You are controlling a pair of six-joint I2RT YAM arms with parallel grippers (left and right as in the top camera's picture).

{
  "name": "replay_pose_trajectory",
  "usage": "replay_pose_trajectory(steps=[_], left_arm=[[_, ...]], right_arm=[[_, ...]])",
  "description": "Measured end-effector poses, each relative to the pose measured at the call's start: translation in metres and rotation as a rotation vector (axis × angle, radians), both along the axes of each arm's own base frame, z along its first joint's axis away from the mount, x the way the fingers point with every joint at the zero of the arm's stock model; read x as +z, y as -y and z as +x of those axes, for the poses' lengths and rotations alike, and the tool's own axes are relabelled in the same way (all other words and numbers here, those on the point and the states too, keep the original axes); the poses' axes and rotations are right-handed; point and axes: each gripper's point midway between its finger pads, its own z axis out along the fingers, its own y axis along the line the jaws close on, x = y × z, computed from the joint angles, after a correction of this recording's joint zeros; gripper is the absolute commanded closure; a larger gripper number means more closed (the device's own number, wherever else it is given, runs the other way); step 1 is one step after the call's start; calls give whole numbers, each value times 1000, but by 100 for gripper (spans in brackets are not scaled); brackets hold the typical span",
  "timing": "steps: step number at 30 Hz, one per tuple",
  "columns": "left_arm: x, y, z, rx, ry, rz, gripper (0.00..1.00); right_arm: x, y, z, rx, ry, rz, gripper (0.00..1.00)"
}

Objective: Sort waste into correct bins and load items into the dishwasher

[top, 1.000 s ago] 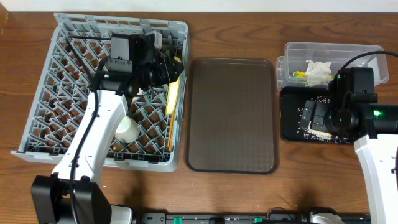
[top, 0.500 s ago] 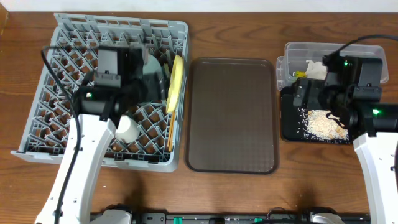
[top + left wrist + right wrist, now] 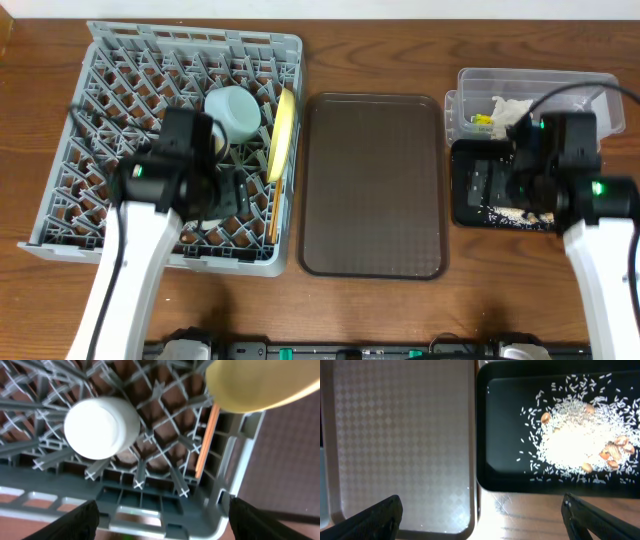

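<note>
The grey dish rack point(image 3: 90, 215) holds a light blue bowl point(image 3: 232, 112), a yellow plate point(image 3: 282, 135) standing on edge, and chopsticks point(image 3: 270, 218) along its right side. My left gripper point(image 3: 228, 195) hangs over the rack's front part, open and empty. In the left wrist view point(image 3: 162, 525) it is above the rack's front wall, with the white cup point(image 3: 101, 428) upside down ahead. My right gripper point(image 3: 482, 520) is open and empty over the seam between the brown tray point(image 3: 400, 435) and the black tray point(image 3: 482, 435). The black tray holds rice scraps point(image 3: 570, 442).
The clear tub point(image 3: 590, 85) behind the black tray point(image 3: 465, 215) contains a white napkin point(image 3: 512, 110) and a green-and-yellow wrapper point(image 3: 483, 121). The brown serving tray point(image 3: 372, 180) lies between the rack and the bins. Bare wooden table runs along the front edge.
My left gripper opened, let go of the light blue bowl at the back of the rack and drew back toward the front. The right arm shifted slightly over the black tray.
</note>
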Motion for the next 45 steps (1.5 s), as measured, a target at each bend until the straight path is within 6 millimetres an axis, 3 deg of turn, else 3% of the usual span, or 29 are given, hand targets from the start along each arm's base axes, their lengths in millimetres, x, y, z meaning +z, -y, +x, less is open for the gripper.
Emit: replay_pose_trajectory(steps=[4, 5, 10, 17, 25, 38, 41, 45], left_arm=[[22, -3, -8, -10, 239, -16, 17], [30, -4, -14, -12, 320, -20, 8], [59, -10, -41, -18, 642, -43, 8], [83, -14, -69, -19, 842, -62, 7], [89, -14, -75, -18, 880, -66, 7], [89, -14, -75, -18, 880, -66, 6], [89, -14, -75, -18, 880, -66, 6], [89, -14, -75, -18, 880, -66, 6]], right_arm=[[8, 2, -16, -9, 153, -11, 1], [11, 3, -23, -12, 202, -16, 1], [23, 7, -47, -30, 375, -39, 1], [17, 10, -70, -40, 387, -52, 1], [2, 10, -84, -38, 304, -53, 1], [1, 10, -87, -38, 300, -53, 1], [9, 11, -89, -44, 356, -59, 1], [36, 10, -85, -44, 558, -61, 1]])
